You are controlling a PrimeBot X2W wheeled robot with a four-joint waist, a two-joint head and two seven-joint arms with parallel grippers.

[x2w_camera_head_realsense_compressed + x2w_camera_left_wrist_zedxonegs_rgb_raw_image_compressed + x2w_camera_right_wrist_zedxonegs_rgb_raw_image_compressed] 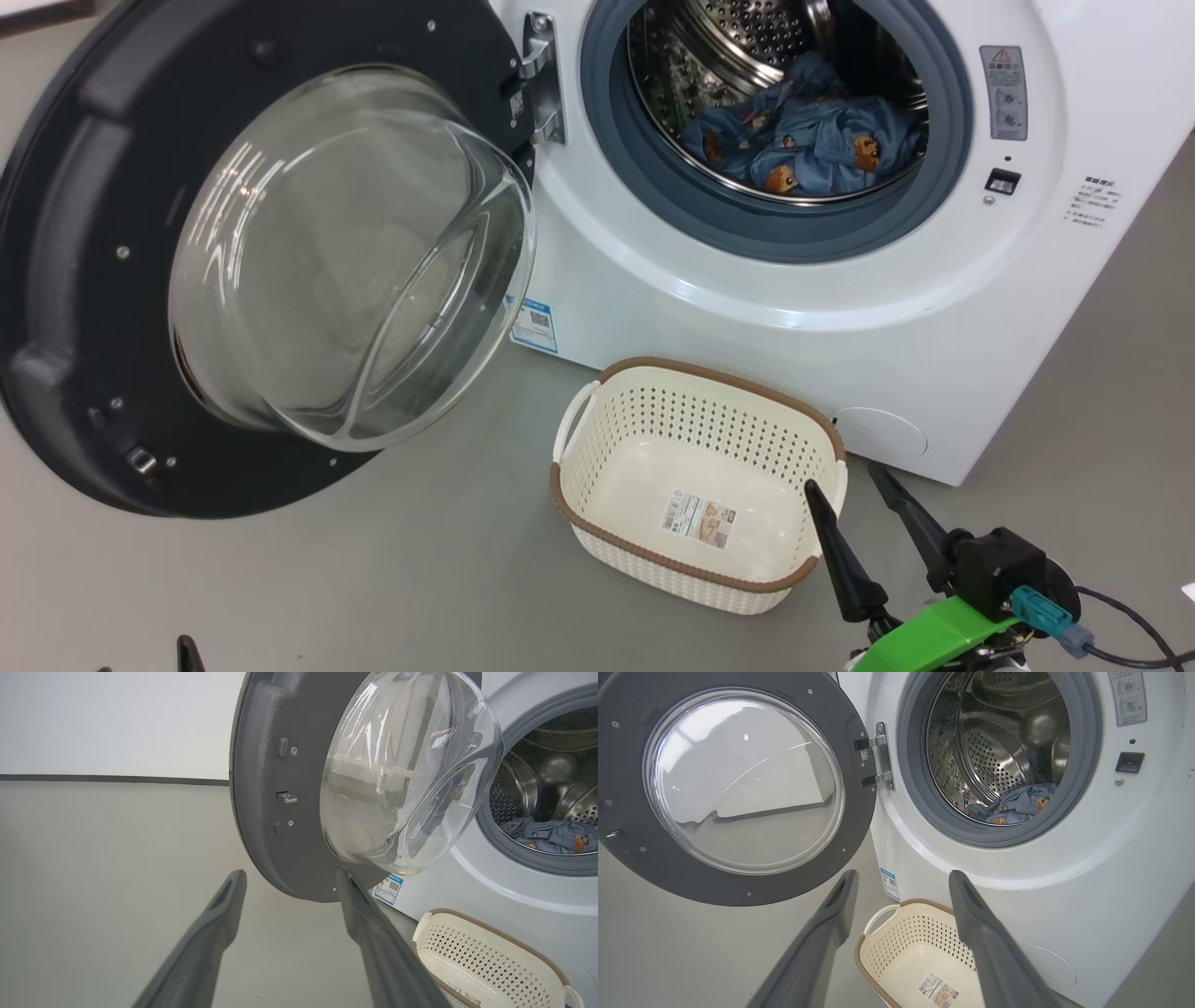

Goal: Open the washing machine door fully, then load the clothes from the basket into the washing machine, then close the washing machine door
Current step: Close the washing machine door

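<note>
Standing wide at nine o'clock, the washing machine door (345,252) bares the clothes (803,140) in the washing machine (747,308); with the basket (709,425) at six o'clock empty, left gripper (288,878) and right gripper (845,481) hang spread.

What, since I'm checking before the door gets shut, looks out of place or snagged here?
Nothing stands out. The clothes lie wholly inside the washing machine, none draped over the gasket. The basket stands upright and empty on the floor. The washing machine door hangs wide open, undamaged.
</note>
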